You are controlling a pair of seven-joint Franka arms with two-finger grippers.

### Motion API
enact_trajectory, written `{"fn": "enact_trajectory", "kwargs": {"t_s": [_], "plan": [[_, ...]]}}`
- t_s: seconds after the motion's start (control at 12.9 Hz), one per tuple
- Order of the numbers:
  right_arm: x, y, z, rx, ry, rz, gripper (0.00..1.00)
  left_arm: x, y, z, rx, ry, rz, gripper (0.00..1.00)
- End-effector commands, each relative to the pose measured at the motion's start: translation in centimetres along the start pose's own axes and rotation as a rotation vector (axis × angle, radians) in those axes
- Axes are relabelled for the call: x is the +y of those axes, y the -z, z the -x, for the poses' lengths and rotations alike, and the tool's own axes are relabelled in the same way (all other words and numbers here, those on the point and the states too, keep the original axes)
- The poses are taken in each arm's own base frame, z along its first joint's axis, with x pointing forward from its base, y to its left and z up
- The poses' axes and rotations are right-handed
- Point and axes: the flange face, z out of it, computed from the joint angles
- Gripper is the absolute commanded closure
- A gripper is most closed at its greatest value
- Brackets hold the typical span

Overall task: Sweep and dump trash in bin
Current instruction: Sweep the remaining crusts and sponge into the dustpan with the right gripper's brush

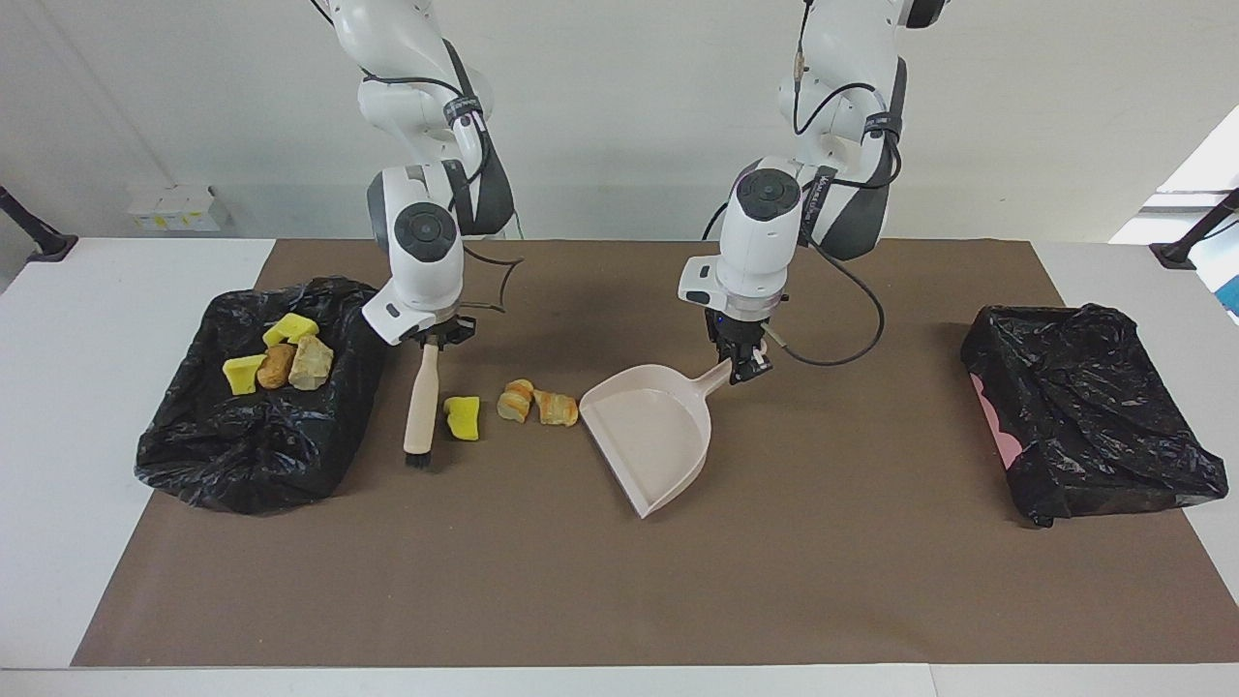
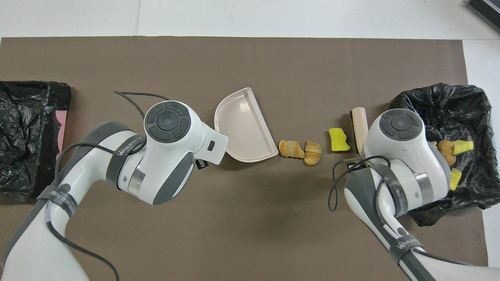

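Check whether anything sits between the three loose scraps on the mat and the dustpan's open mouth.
Nothing visible does. The yellow sponge chunk and two croissant pieces lie in a row on bare mat, between the brush and the dustpan; the nearest croissant piece lies right at its open edge.

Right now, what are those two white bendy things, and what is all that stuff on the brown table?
They are two robot arms. One picture looks at them from across the table, the other from above. The left pincer holds a beige dustpan. The right pincer holds a brush. Between brush and dustpan lie three scraps: a yellow sponge chunk and two bread pieces. More scraps already lie in the black-lined bin beside the brush. Another black bag sits at the left arm's end.
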Motion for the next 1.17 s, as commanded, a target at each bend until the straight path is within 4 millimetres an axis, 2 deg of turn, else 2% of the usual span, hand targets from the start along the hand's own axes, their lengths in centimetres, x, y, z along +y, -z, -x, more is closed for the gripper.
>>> {"fn": "enact_trajectory", "kwargs": {"t_s": [0.0, 0.16, 0.39, 0.47, 0.62, 0.78, 0.93, 1.09], "plan": [[0.5, -1.0, 0.9, -0.035, 0.061, -0.044, 1.0, 1.2, 0.0, 1.9, -0.015, -0.108, 0.007, 1.0], [-1.2, -1.0, 1.4, -0.055, 0.042, -0.115, 1.0, 1.6, -0.7, 2.3, -0.027, -0.138, 0.019, 1.0], [-6.6, -1.3, 1.6, -0.072, 0.048, -0.135, 1.0, 3.0, -2.6, 2.8, -0.042, -0.152, 0.034, 1.0], [-8.6, -1.0, 1.5, -0.069, 0.043, -0.16, 1.0, 3.6, -2.4, 2.9, -0.041, -0.157, 0.032, 1.0], [-13.2, -0.1, 1.5, -0.053, 0.039, -0.192, 1.0, 4.9, -3.5, 3.1, -0.047, -0.171, 0.039, 1.0], [-17.2, 1.1, 1.8, -0.051, 0.049, -0.259, 1.0, 5.0, -3.5, 3.3, -0.048, -0.17, 0.038, 1.0], [-20.9, 2.7, 3.0, -0.032, 0.105, -0.287, 1.0, 5.1, -3.6, 3.4, -0.05, -0.17, 0.04, 1.0], [-22.6, 3.7, 3.5, -0.047, 0.129, -0.356, 1.0, 5.1, -3.6, 3.4, -0.05, -0.173, 0.04, 1.0]]}}
